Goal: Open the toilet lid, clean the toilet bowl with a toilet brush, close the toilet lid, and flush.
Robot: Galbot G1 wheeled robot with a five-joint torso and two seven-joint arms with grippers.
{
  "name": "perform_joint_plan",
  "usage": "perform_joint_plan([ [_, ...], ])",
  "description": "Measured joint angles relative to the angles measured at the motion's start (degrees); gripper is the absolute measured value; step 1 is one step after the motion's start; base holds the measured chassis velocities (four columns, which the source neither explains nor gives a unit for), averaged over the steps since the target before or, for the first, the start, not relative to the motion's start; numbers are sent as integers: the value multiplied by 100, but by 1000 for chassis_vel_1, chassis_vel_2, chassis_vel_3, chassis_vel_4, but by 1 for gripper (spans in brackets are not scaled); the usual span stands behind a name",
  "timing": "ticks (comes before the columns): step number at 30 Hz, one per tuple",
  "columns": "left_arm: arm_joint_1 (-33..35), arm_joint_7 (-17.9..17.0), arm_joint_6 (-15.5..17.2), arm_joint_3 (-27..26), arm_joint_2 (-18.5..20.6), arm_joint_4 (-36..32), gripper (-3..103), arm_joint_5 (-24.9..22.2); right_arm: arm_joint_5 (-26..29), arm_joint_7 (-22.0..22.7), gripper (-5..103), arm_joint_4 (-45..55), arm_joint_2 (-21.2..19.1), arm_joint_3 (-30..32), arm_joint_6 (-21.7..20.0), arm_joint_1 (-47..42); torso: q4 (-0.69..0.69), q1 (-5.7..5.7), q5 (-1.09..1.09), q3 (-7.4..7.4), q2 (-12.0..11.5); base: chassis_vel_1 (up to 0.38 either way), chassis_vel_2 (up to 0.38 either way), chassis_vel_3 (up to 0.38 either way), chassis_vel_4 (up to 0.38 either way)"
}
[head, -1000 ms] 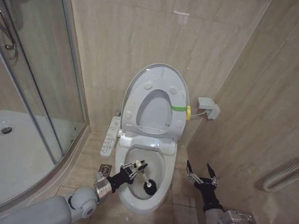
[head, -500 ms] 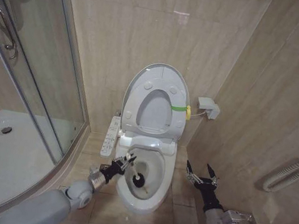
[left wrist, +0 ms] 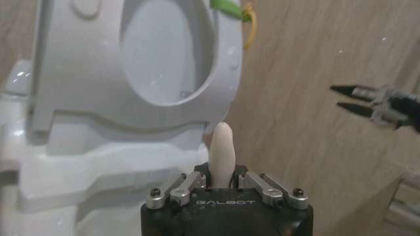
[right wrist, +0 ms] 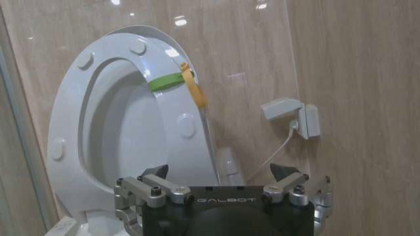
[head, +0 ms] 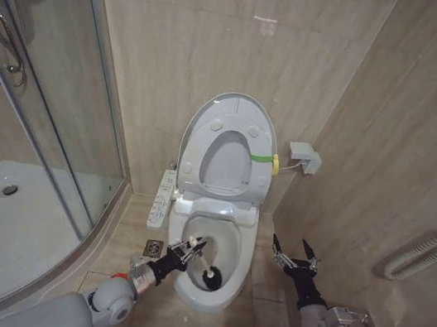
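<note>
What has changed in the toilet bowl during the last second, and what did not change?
The left gripper, shut on the toilet brush, swept the dark head from the bowl's right side to the middle, then back toward the front right. The right gripper stayed open beside the toilet bowl; the toilet lid and seat stayed raised.

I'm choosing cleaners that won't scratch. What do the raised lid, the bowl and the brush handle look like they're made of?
The toilet lid looks like smooth glossy white plastic, with moulded round bumpers. The toilet bowl seems glazed ceramic, with bright highlights on its rim. The toilet brush has a pale matte handle, probably plastic, clamped in the left claw. The right claw waits open beside the bowl.
</note>
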Motion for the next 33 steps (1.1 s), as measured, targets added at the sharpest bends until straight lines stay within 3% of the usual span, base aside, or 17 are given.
perform_joint_plan([
  [12,-425,52,-10,-148,-38,755,22,-123,0,0,100,0,0,0,0,0,-1,1,-1,1,0,0,0,0,0],
  [19,-416,-9,-44,-3,153,40,22,-123,0,0,100,0,0,0,0,0,-1,0,1,0,0,0,0,0,0],
  [25,-253,-43,-16,100,105,-122,22,-56,0,0,100,0,0,0,0,0,0,0,1,0,0,0,0,0,0],
  [33,-576,47,-45,230,-289,767,22,-141,0,0,100,0,0,0,0,0,-1,1,1,0,0,0,0,0,0],
])
